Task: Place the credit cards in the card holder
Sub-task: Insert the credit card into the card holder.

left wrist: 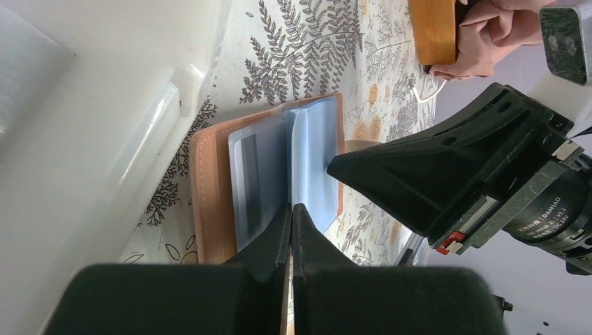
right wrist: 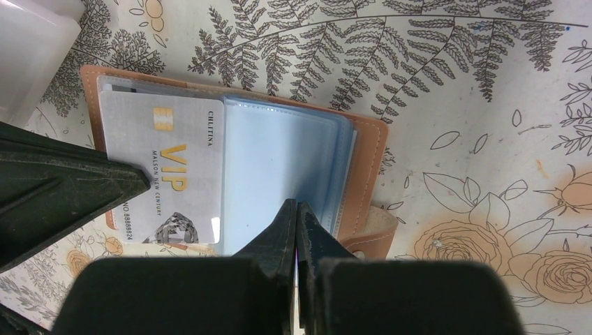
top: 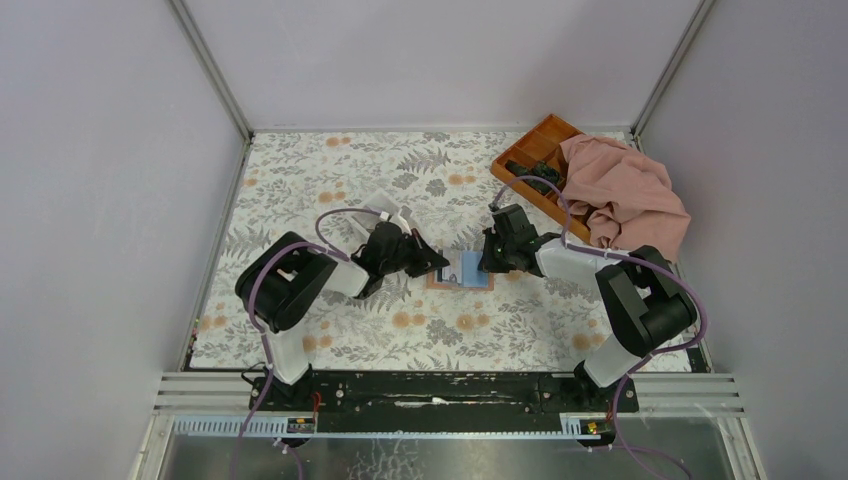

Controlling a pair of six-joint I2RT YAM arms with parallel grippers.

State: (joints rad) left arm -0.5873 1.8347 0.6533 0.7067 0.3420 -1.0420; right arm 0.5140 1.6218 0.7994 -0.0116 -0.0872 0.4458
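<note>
Both arms reach in from the near edge toward mid-table and meet over the card holder. It lies open and flat on the floral table cover, tan cover down, clear sleeves up. left gripper: pincer closed, fingers pressed flat together, tips over the VIP card on the holder's left half. right gripper: also closed, tips at the edge of the light-blue sleeve stack. Can't tell whether either one pinches a sleeve or only touches it. The two grippers face each other across the holder, tips close but apart. One credit card, pale grey with gold VIP print, sits in the sleeve on the holder's other half, face up and fully inside the cover outline. Can't tell if the blue stack holds more cards. The holder's snap tab sticks out flat on the cover beside the right gripper. The white box is just beyond the left gripper, near the holder but not touching it. At the far right corner is the orange tray, small dark items in its compartments, with the pink cloth draped over its right part.
</note>
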